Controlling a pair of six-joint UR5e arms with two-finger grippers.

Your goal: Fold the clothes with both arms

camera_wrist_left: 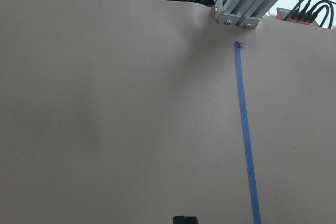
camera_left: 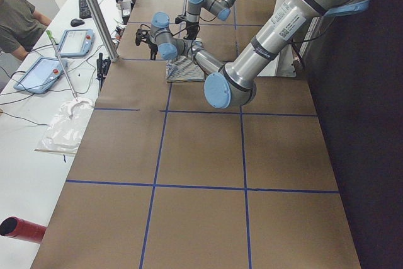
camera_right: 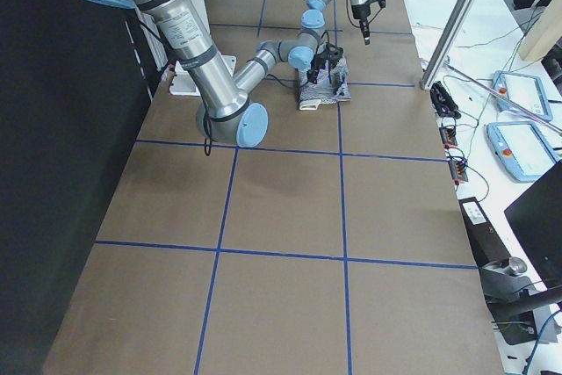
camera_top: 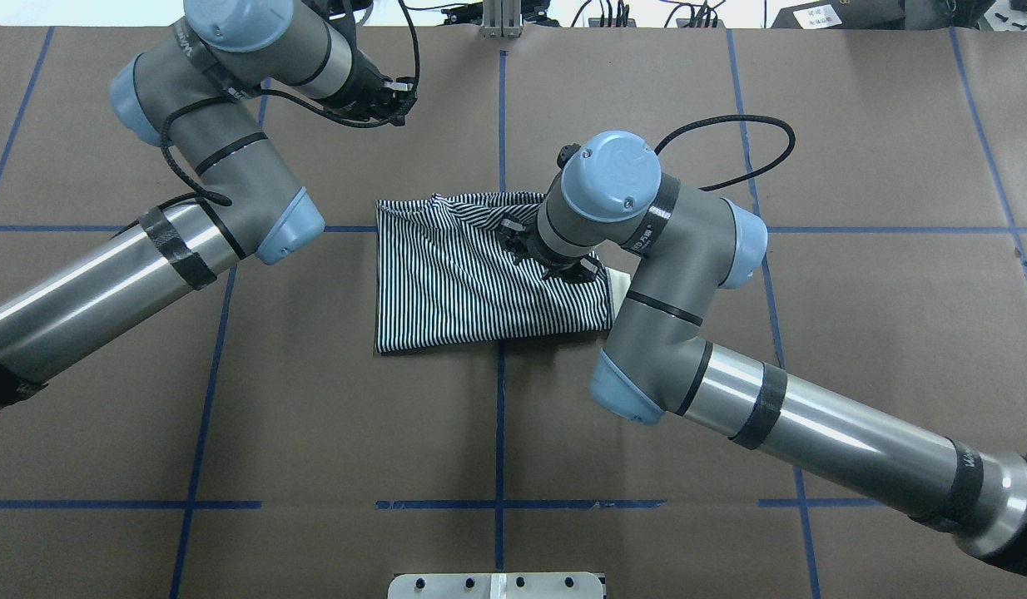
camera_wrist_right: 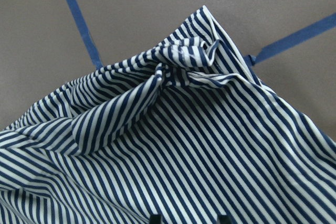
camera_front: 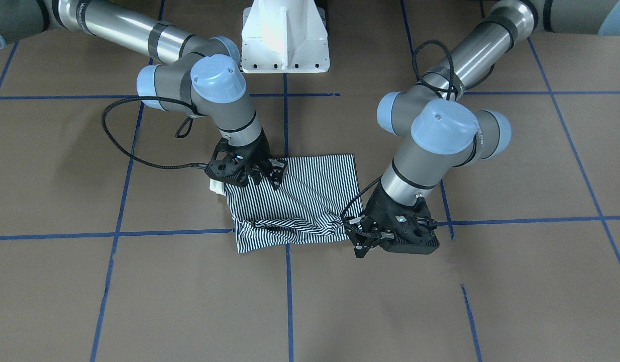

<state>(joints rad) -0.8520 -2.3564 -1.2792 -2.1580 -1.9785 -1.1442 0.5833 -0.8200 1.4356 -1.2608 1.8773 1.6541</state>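
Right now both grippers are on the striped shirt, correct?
No, only the right gripper is on the shirt. The left gripper hangs off it, over bare table, as the overhead view shows.

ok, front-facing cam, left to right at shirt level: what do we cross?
Cream collar → striped shirt → left end effector. The right end effector overlaps the shirt's left part, so it is left out.
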